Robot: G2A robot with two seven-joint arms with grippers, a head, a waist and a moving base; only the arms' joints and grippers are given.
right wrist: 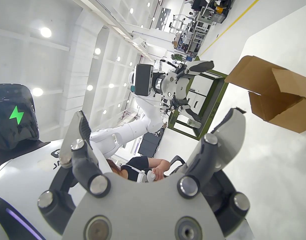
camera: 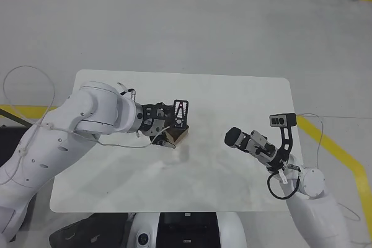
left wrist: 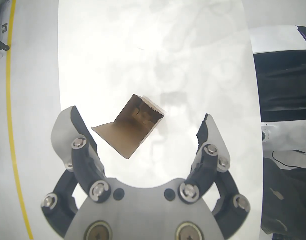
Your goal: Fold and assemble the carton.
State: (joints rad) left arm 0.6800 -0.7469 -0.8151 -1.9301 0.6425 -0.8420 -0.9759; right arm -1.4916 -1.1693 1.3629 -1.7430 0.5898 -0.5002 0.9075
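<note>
**A:** What is the left pincer [left wrist: 140, 113] doing?

**B:** It is hanging well above the counter [left wrist: 105, 38]. Its fingers [left wrist: 79, 126] are standing wide apart and gripping nothing.

**A:** And the right pincer [right wrist: 158, 111]?

**B:** It is gaping just as wide and is not holding anything either. It is hovering over the right half of the counter, well apart from the left pincer, and it is facing across toward it.

**A:** Where is the carton [left wrist: 133, 131] sitting?

**B:** It is resting on the counter under the left pincer, a little left of centre and about midway between the near and far edges. In the left wrist view it is showing between the two fingers, and neither finger is touching it as far as I can tell.

**A:** How is it looking?

**B:** It is looking small, brown and only partly formed. Its open mouth is facing up toward the left pincer, so the inside is showing. One flap [left wrist: 105, 128] is sticking out flat to the side.

**A:** Is anything lying farther out?

**B:** Beyond the counter's edges a yellow line [camera: 341, 149] is running along the grey floor [camera: 235, 37].
</note>
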